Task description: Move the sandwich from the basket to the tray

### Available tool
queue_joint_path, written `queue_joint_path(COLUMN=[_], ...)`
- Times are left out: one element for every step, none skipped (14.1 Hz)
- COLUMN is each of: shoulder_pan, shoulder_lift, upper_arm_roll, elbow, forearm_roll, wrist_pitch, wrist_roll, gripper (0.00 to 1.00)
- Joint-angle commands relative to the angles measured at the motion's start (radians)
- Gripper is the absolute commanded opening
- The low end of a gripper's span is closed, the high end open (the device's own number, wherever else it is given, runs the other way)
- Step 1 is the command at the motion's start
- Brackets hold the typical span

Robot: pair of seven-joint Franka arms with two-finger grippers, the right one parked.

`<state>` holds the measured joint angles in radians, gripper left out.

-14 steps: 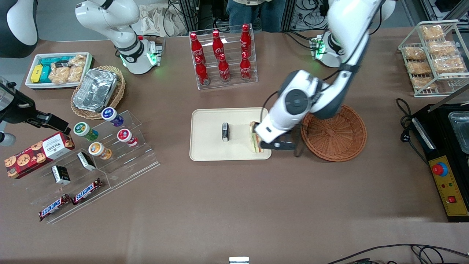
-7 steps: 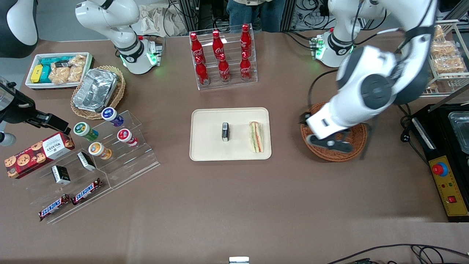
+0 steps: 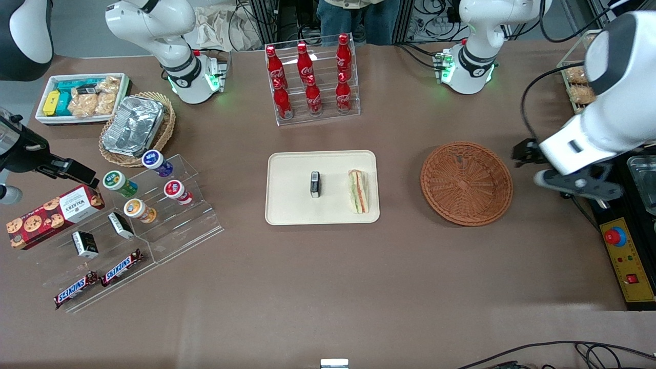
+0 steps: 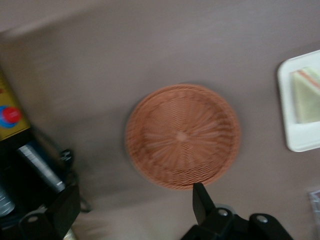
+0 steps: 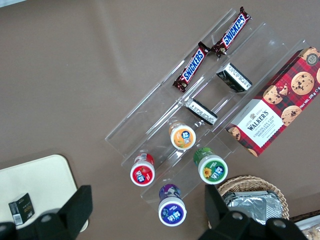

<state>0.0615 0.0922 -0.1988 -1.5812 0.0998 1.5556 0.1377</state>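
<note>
The sandwich (image 3: 358, 191) is lying on the tray (image 3: 290, 210), at the tray's end nearest the basket (image 3: 466, 183), with a small dark box (image 3: 315, 184) sitting beside it on the same tray. The basket is sitting on the table (image 3: 328, 277) with nothing in it. The hand (image 4: 127, 210) is hovering open and holding nothing, up above the table toward the working arm's end, with the basket lying between it and the sandwich.
</note>
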Motion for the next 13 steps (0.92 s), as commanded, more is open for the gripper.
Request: queue_joint_path(shoulder_pan=[0.027,0.029,0.034,0.056,0.07,0.072,0.072,0.072,0.072,0.07,0.055,0.019,-0.047], shoulder_lift=[-0.005,-0.006,-0.005,-0.005,-0.005,-0.005,-0.003,-0.002,-0.003,-0.006,-0.011,-0.029,-0.037], upper_arm_roll=[-0.016,-0.016,-0.016,-0.016,-0.017,-0.017,-0.017,-0.017,-0.017,-0.016,-0.013,0.021,0.104], elbow=[-0.003,-0.005,-0.003,-0.003,-0.003,0.0,0.012,0.023,0.024,0.024,0.024,0.024,0.023], forearm_roll=[0.052,0.058,0.054,0.052,0.054,0.054,0.055,0.058,0.061,0.063,0.066,0.064,0.051], wrist_pitch=[-0.014,-0.014,-0.012,-0.011,-0.011,-0.006,-0.005,-0.005,-0.005,-0.006,-0.014,-0.017,-0.02], wrist_roll=[0.003,0.003,0.006,0.01,0.017,0.028,0.026,0.026,0.026,0.022,0.019,0.016,0.017], gripper=[1.0,1.0,1.0,1.0,1.0,1.0,1.0,1.0,1.0,1.0,1.0,1.0,1.0])
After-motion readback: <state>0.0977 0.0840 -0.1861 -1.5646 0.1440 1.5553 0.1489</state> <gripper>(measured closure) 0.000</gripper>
